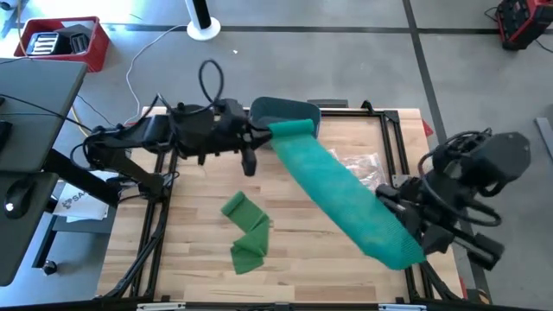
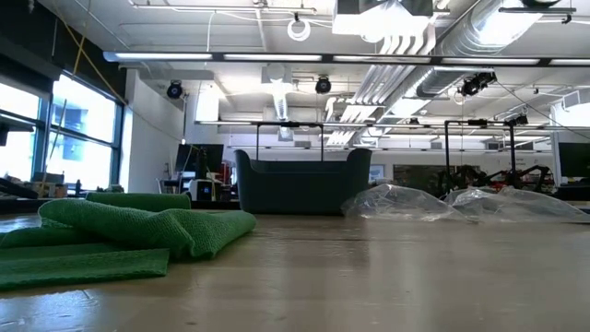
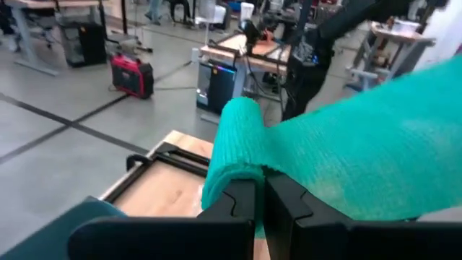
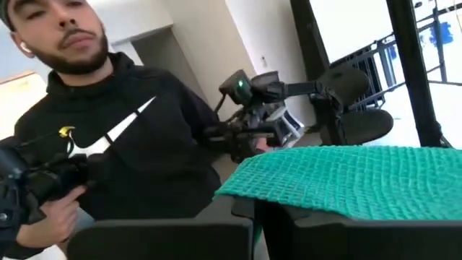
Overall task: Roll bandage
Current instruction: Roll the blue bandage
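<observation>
The low view shows neither arm nor the teal bandage [image 1: 346, 190] — only a folded green cloth [image 2: 120, 231], a dark bin [image 2: 302, 181] and crumpled clear plastic [image 2: 433, 203] on the counter [image 2: 369, 277]. In the high view the bandage's lower end hides the right end effector's fingertips, and its upper end covers part of the bin behind the left end effector. In the right wrist view the bandage blocks whatever lies just past the fingers; a person in a black hooded top [image 4: 108, 144] fills the room beyond, face not described.

The left end effector [image 3: 261, 198] is closed, its two dark fingers pinched together on the rolled end of the bandage, with the roll sitting just above and ahead of the fingertips. The right end effector [image 4: 261, 209] is likewise closed, clamped on the flat free end of the bandage, whose edge lies across the tops of its fingers.

The bandage hangs stretched between the two end effectors, held clear of the counter. Its long axis runs diagonally — from the rolled end at the left end effector, near the bin, to the flat end at the right end effector by the counter's near right corner. The green cloth lies on the counter below the left end effector, apart from the bandage.
</observation>
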Available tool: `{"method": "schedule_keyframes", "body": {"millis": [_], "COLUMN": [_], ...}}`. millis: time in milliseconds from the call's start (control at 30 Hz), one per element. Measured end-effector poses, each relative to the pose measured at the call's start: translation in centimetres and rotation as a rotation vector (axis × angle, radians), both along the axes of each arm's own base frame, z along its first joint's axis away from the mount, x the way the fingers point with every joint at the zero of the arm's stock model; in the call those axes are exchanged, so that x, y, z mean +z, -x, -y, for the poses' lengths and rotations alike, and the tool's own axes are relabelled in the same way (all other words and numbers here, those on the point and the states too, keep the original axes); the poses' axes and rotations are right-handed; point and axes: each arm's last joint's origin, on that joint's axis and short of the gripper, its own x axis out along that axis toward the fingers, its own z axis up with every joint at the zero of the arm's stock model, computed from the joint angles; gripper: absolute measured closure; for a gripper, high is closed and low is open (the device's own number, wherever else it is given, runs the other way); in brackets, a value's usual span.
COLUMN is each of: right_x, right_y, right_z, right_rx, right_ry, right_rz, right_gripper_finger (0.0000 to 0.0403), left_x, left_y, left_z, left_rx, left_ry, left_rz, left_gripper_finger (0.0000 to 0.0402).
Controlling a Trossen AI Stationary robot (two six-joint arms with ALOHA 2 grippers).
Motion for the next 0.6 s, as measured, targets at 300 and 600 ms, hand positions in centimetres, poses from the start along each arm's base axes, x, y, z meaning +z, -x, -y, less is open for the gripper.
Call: {"method": "schedule_keyframes", "body": {"millis": [300,600], "right_x": [2.1,4.6], "right_y": [1.0,3.6], "right_z": [0.9,6.3], "right_rx": [-0.091,-0.588], "right_ry": [-0.036,-0.093], "right_rz": [0.239,0.354], "right_gripper_finger": [0.0403,0.0403], "left_x": [0.7,-2.4], "left_y": [1.0,-2.6], "left_z": [0.0,3.6], "left_rx": [-0.094,-0.408], "left_ry": [-0.028,0.097], "left_rz": [0.013,-0.103], "left_gripper_finger": [0.0401,0.0401]}}
